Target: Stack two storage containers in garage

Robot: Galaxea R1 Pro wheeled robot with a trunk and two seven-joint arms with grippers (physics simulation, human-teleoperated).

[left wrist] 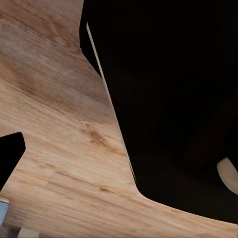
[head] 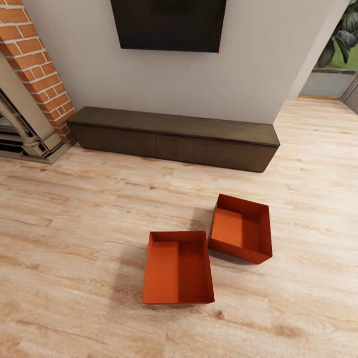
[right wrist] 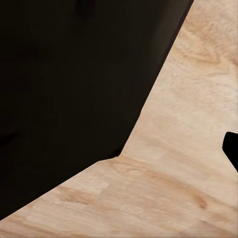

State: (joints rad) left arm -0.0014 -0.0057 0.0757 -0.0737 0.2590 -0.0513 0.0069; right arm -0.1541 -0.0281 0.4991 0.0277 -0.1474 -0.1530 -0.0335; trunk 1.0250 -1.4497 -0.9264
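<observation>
Before you, two orange-red containers [head: 178, 268] [head: 242, 227] sit side by side on the pale plank floor [head: 74, 238]; claw states cannot be told.

Bright, even light in the head view; both wrist views half lost in black.

We see the pale wood-plank floor [head: 74, 238] evenly lit, with soft, diffuse shadows spreading to the left of the two storage containers [head: 178, 268] [head: 242, 227], so light seems to come from the right, where a doorway glows brighter. The container interiors are split into a lit half and a shaded half. The TV [head: 169, 24] shows no glare. Straight edges lean outward toward the frame borders, a wide-angle effect. In the wrist views we find large featureless black masses and softly blurred wood grain.
</observation>
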